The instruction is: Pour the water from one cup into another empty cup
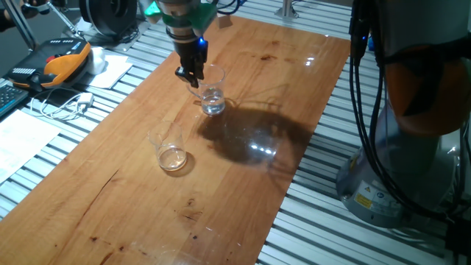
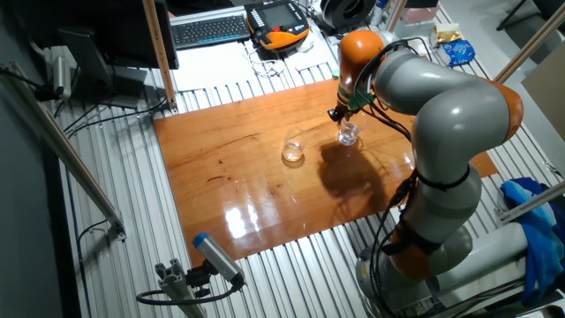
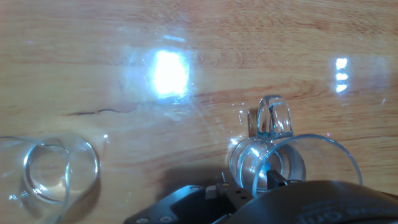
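The clear glass mug (image 1: 211,93) with a loop handle stands on the wooden table (image 1: 243,184) and holds a little water (image 1: 213,105) at its bottom. My gripper (image 1: 190,76) comes down on the mug's near rim, with one finger inside the wall, and is part open. In the hand view the mug (image 3: 298,163) sits at the lower right with its handle (image 3: 273,118) pointing away, and my gripper (image 3: 267,182) is at its rim. The empty handleless tumbler (image 1: 171,151) stands apart to the front left. It also shows in the hand view (image 3: 59,171) and in the other fixed view (image 2: 293,152).
An orange teach pendant (image 1: 62,59), cables and papers (image 1: 22,140) lie on the slatted bench left of the table. The robot's base (image 1: 412,154) stands at the right. A keyboard (image 2: 210,29) lies behind the table.
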Robot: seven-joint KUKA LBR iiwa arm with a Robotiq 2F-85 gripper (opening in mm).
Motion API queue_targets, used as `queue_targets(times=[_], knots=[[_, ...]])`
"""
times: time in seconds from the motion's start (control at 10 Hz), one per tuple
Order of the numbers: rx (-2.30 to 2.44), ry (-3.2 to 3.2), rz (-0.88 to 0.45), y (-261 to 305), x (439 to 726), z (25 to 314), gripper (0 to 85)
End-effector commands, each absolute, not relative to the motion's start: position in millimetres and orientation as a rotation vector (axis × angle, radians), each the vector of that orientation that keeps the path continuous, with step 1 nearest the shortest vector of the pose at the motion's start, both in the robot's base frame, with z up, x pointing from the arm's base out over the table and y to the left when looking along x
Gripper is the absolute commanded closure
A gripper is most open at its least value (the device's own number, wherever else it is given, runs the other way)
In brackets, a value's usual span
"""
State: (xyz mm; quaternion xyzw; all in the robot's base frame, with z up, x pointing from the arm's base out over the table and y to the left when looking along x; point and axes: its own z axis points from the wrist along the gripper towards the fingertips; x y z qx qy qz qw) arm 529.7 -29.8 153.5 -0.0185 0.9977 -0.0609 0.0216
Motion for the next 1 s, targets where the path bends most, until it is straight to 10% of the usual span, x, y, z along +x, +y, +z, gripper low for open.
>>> queue_targets(times=[0.0,0.9], knots=[[-0.059,3.092,-0.186,-31,530,152,51.0],[-0.098,3.065,-0.165,-37,529,133,51.0]])
